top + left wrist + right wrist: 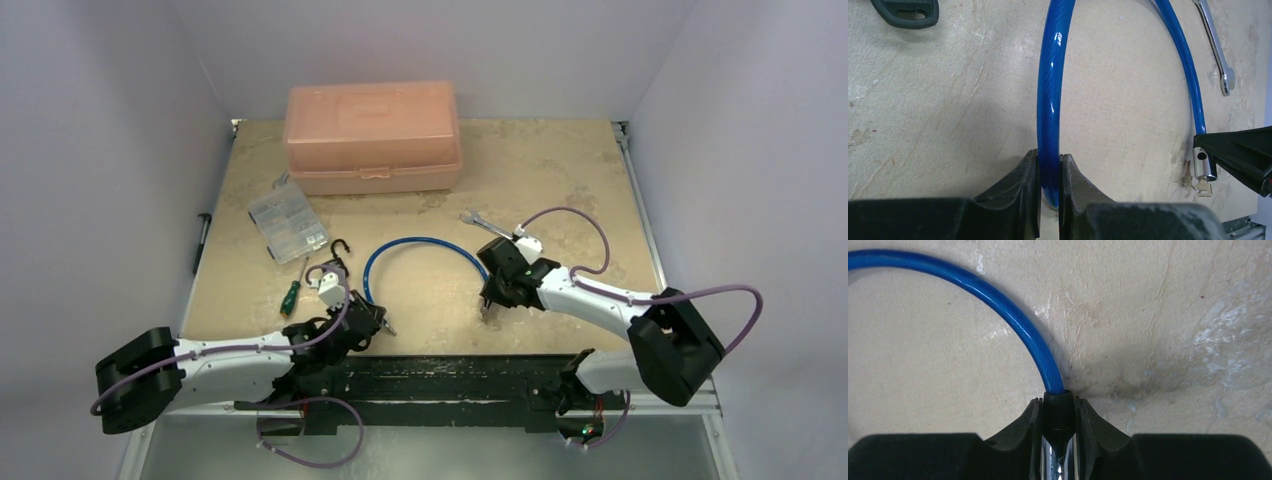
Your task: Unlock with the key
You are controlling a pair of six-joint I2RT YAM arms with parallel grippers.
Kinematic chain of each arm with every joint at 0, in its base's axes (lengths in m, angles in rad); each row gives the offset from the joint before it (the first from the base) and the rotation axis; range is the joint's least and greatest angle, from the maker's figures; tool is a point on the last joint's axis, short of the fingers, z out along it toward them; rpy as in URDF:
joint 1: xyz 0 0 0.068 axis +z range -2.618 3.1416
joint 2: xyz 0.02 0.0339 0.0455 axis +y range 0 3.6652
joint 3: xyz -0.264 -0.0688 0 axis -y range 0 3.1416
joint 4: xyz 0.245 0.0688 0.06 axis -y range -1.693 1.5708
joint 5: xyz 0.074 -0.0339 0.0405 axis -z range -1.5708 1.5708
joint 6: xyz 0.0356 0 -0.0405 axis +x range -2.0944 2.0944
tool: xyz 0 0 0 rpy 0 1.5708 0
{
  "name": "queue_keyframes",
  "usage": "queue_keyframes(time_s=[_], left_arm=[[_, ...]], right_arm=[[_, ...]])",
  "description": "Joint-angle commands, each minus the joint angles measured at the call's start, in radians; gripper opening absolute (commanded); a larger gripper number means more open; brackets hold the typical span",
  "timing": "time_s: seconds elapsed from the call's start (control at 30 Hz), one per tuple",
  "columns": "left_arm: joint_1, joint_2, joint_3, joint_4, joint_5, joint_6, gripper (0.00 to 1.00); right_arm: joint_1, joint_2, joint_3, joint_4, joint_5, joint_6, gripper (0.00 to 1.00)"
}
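Right gripper (1058,410) clamps lock barrel (1204,165), silver keys (1196,183) beside

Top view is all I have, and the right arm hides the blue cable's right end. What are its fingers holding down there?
Observer: The right fingers are shut on a black collar and chrome barrel at the end of the cable.
Operator: And the left side?
Observer: The left fingers clamp the bare blue cable near its other end.
Operator: Any keys nearby?
Observer: Small silver keys sit at the barrel's tip. I cannot tell whether one is inserted.
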Motion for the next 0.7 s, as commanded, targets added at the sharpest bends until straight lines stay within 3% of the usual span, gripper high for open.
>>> queue_keyframes(time_s=[0.0,0.07,0.27,0.4,0.5,0.67], left_arm=[[0.005,0.041,0.007,-0.064,-0.040,-0.001,0.00],[0.005,0.046,0.018,-0.063,-0.039,0.013,0.04],[0.005,0.059,0.038,-0.088,-0.040,0.032,0.28],[0.005,0.055,0.054,-0.099,-0.042,0.055,0.52],[0.005,0.054,0.068,-0.118,-0.046,0.068,0.71],[0.005,0.021,0.108,-0.160,-0.048,0.107,0.83]], right_arm=[[-0.008,0.020,-0.003,0.063,-0.005,-0.040,0.00],[-0.007,0.025,-0.001,0.078,-0.022,-0.057,0.02],[-0.007,0.037,0.007,0.101,-0.050,-0.090,0.29],[-0.008,0.042,0.016,0.097,-0.064,-0.108,0.46],[-0.008,0.043,0.029,0.086,-0.061,-0.117,0.66],[-0.008,0.044,0.069,0.042,-0.046,-0.139,0.97]])
